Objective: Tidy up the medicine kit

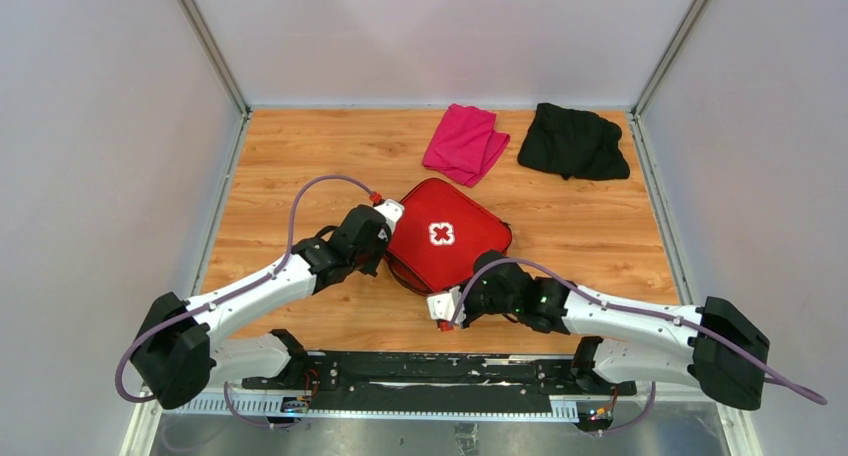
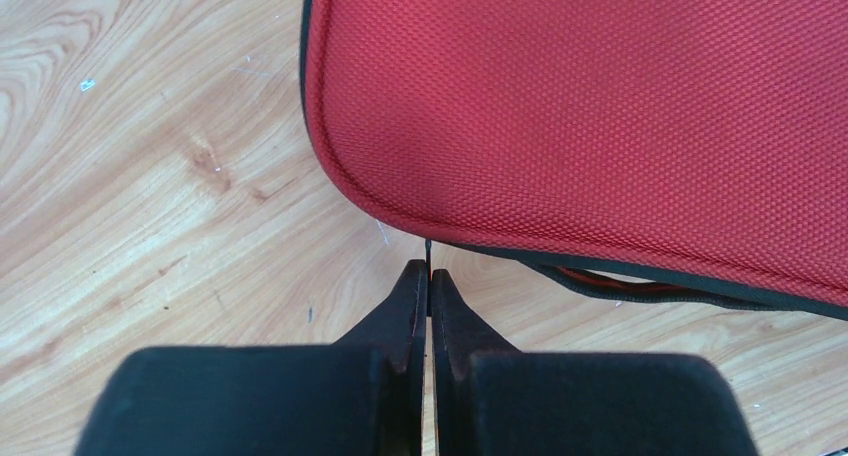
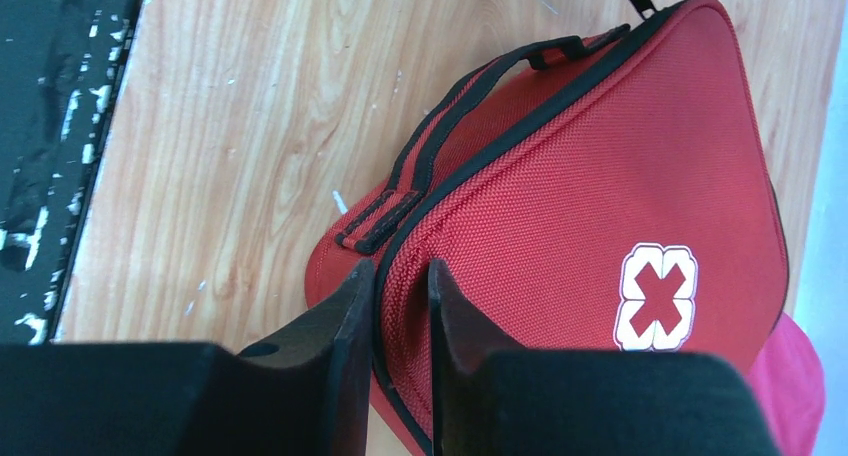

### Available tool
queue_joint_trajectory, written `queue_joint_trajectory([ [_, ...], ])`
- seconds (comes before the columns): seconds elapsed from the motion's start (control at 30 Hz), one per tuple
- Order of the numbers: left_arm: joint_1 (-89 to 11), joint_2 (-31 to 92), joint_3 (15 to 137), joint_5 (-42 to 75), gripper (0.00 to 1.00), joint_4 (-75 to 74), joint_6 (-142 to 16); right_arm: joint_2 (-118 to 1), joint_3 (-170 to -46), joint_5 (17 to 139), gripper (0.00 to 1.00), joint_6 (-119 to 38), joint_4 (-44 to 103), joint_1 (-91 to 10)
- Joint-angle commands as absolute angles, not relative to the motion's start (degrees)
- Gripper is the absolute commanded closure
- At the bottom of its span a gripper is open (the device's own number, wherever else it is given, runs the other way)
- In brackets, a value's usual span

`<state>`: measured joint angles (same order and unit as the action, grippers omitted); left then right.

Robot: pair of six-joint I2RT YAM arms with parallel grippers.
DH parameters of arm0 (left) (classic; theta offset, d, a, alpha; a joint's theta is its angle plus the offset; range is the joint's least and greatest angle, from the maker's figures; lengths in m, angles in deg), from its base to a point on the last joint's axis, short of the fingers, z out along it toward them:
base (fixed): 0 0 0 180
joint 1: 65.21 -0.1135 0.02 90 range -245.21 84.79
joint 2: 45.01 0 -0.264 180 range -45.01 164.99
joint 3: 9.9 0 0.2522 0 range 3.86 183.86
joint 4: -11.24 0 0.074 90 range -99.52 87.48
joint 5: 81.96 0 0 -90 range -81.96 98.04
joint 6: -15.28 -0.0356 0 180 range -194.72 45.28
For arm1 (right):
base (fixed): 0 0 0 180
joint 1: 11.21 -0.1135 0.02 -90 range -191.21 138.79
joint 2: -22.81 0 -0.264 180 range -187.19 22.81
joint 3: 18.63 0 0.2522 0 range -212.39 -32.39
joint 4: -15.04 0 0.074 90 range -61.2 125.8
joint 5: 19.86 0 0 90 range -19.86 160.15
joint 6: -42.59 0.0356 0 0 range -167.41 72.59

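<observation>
The red medicine kit (image 1: 445, 238) with a white cross lies shut in the middle of the wooden table. My left gripper (image 1: 383, 244) is at its left edge. In the left wrist view my left gripper (image 2: 428, 268) is shut on a thin black zipper pull (image 2: 428, 248) that sticks out from the kit's rim (image 2: 600, 126). My right gripper (image 1: 487, 272) is at the kit's near corner. In the right wrist view my right gripper (image 3: 400, 268) is pinched on the kit's (image 3: 600, 176) edge beside the black zip seam. Black handles (image 3: 470, 96) lie along the kit's side.
A folded pink cloth (image 1: 465, 143) and a crumpled black cloth (image 1: 574, 141) lie at the back of the table. The black mounting rail (image 1: 420, 371) runs along the near edge. White walls stand on three sides.
</observation>
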<state>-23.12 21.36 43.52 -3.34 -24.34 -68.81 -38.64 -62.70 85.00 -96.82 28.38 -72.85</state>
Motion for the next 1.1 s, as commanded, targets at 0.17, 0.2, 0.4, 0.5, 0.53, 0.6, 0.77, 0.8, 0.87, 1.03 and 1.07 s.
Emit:
queue_joint_trajectory([
  [0.17,-22.6,20.3,43.8,6.4,1.0,-20.9,-67.0,-42.6,-61.7,80.0,0.94,-88.1,21.2,-73.2],
  [0.2,-22.6,20.0,43.5,7.0,1.0,-20.7,-66.5,-43.1,-61.8,80.0,0.95,-86.9,20.9,-73.2],
  [0.4,-20.7,18.7,41.4,12.1,1.0,-18.1,-62.3,-46.1,-62.6,79.2,0.99,-82.1,17.3,-73.3],
  [0.5,-17.3,18.6,41.2,11.6,1.0,-17.0,-60.4,-46.9,-62.3,78.4,0.98,-81.0,14.4,-73.4],
  [0.53,-16.1,18.8,41.2,11.6,1.0,-16.7,-59.8,-47.1,-62.2,78.1,0.98,-80.6,13.6,-73.4],
  [0.6,-13.8,18.9,41.0,11.6,1.0,-15.4,-58.2,-47.4,-62.0,77.6,0.98,-80.0,11.9,-73.4],
  [0.77,-9.8,19.1,40.3,10.8,1.0,-14.0,-55.8,-47.8,-61.3,76.8,0.96,-78.8,8.5,-73.4],
  [0.8,-9.0,19.2,40.1,10.8,1.0,-13.6,-55.3,-47.8,-61.1,76.4,0.96,-78.6,7.8,-73.4],
  [0.87,-7.5,19.6,39.8,10.8,1.0,-12.2,-54.3,-48.0,-60.6,75.9,0.94,-78.3,6.4,-73.4],
  [1.03,-6.1,19.8,39.0,9.0,1.0,-11.3,-52.8,-45.7,-59.9,77.1,0.8,-78.3,6.6,-73.5],
  [1.07,-6.2,19.4,38.7,8.3,1.0,-11.5,-52.6,-44.5,-59.5,77.4,0.76,-78.3,6.9,-73.5],
])
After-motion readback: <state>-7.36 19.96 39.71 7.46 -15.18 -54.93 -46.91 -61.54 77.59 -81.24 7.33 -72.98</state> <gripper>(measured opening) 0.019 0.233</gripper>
